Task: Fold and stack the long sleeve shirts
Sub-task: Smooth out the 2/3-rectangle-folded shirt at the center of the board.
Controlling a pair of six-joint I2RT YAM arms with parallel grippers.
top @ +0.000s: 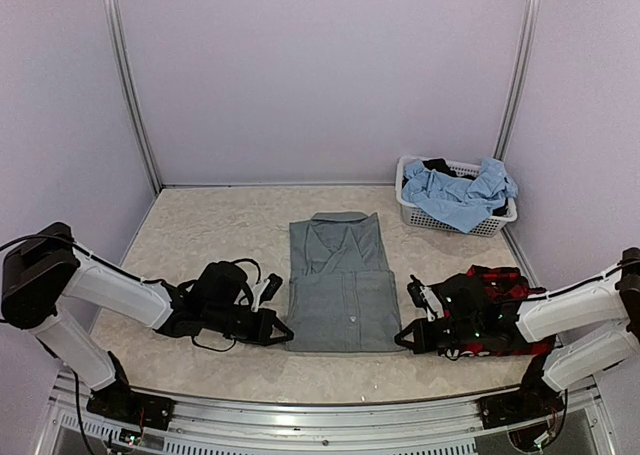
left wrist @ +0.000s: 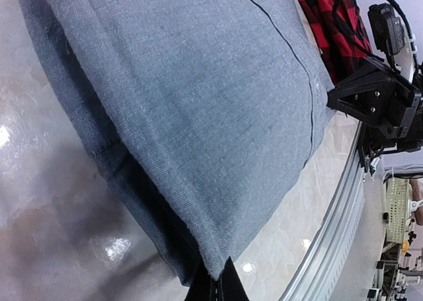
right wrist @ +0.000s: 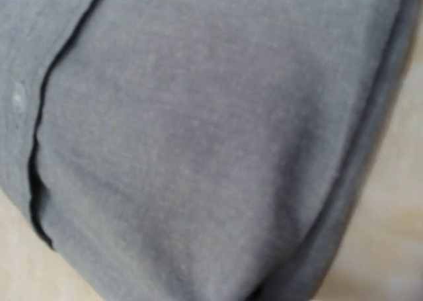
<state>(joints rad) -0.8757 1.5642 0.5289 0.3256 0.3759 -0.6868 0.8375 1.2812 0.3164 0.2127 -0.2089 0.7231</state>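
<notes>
folded grey shirt (top: 340,295), left gripper (top: 288,332) pinching its corner, right gripper (top: 401,339) touching

Grey shirt (right wrist: 198,142) filling the close, blurred view, dark button seam at left, pale table (right wrist: 396,248) at right

grey shirt (top: 340,285): woven cloth, matt; up close a fine, slightly coarse weave is seen, with stitched seams and a small pale button.
plaid shirt (top: 500,275): red-and-black cloth, matt, softer-looking.
table top (top: 200,235): beige, marbled, smooth; glossy highlights are noted in the left wrist view.
basket (top: 420,218): white plastic lattice.
light blue cloth (top: 460,197) in it: crumpled, matt.
frame rail (top: 300,420) at the near edge: bare metal, dull sheen.
left arm (top: 115,290): white smooth shell, slight gloss, plastic-looking; black matt parts toward the wrist.
walls (top: 320,75): plain, matt.
</notes>
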